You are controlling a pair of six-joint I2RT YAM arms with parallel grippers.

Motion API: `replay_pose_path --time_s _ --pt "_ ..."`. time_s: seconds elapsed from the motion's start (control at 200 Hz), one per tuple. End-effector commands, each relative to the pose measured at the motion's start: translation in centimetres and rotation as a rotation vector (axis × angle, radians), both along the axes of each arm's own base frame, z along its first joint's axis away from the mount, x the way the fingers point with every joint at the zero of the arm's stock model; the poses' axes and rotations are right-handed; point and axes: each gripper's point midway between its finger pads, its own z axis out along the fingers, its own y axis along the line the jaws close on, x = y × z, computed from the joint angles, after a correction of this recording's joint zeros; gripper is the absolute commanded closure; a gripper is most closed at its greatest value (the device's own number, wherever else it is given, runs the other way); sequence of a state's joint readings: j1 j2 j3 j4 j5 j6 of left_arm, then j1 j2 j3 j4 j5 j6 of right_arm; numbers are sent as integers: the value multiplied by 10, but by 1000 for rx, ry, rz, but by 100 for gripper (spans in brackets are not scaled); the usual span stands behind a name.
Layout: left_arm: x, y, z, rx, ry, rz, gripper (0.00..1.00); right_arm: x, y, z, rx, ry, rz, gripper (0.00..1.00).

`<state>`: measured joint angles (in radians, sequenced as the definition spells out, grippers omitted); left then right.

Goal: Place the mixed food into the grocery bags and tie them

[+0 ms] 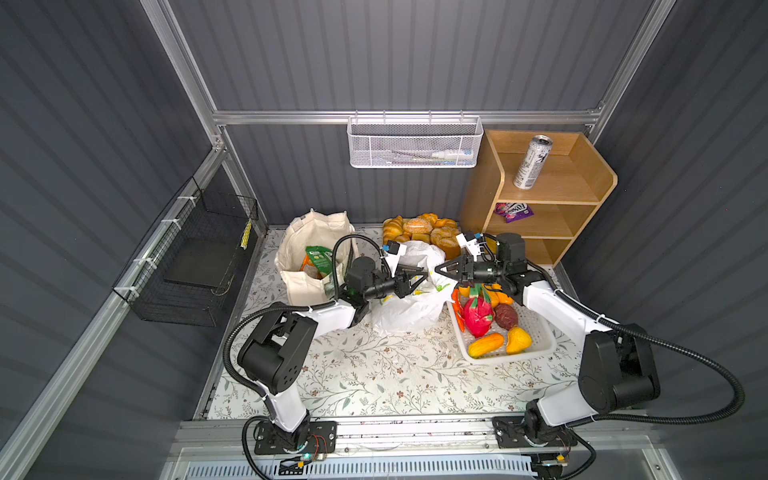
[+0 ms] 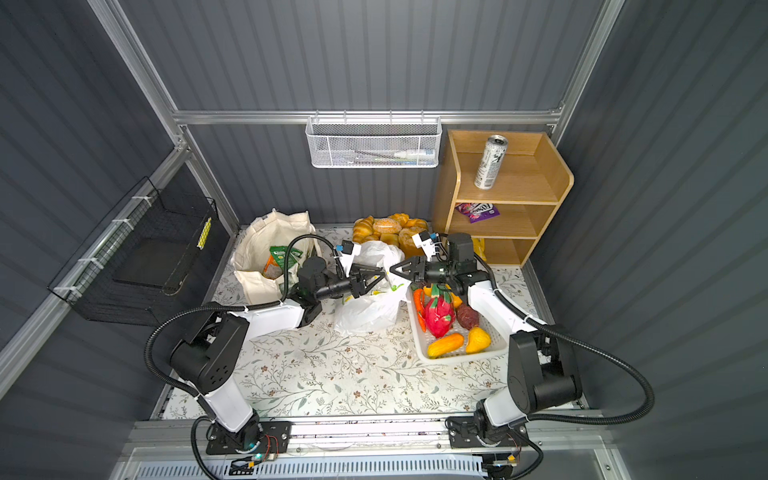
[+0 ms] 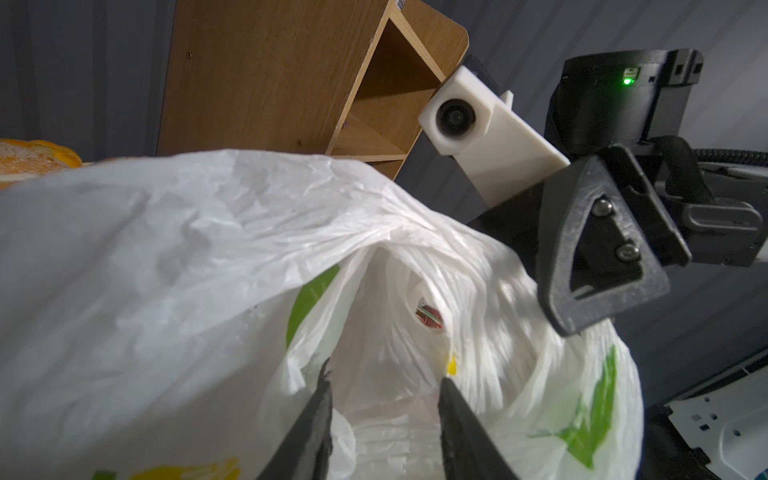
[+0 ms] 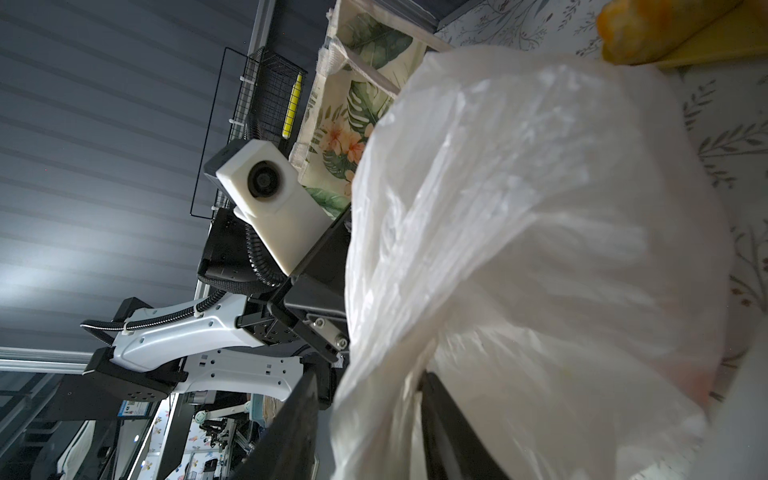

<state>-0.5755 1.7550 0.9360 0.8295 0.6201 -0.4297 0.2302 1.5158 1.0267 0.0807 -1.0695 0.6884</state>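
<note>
Opening the plastic bag (image 1: 409, 311) seems in hand: left fingers (image 3: 316, 424) and right fingers (image 4: 297, 424) stand parted around its bunched top, so next they must pinch the handles.

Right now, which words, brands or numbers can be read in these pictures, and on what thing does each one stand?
"FOX'S", probably, in white letters: purple packet on the wooden shelf unit.
Drink can: dark print, too small to read.
Green packet in the canvas tote: white logo, blurred.
Tube in the white wire basket: print too small.
</note>
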Motion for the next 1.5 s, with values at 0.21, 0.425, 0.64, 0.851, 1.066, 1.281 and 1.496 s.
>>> replay_pose_path --time_s 0.21,0.425,0.64,0.851,1.066,1.281,1.496 --pt "-31 -36 -6 29 0 -166 60 10 3 -17 -3 44 -13 63" --pt "-50 -35 -22 14 55 -224 54 13 4 -25 29 71 -7 100" --pt "-59 -26 -60 64 131 -208 51 15 1 -9 145 51 17 100" --pt "-63 -20 -92 61 195 -184 52 17 0 -1 210 47 32 100" --pt "-47 -10 -71 43 138 -110 52 12 -5 -8 206 56 29 100" --pt "-24 10 -29 25 36 25 49 3 -9 -10 206 55 41 100" --pt "-6 5 -19 80 -13 61 48 -3 -9 -5 219 41 58 100"
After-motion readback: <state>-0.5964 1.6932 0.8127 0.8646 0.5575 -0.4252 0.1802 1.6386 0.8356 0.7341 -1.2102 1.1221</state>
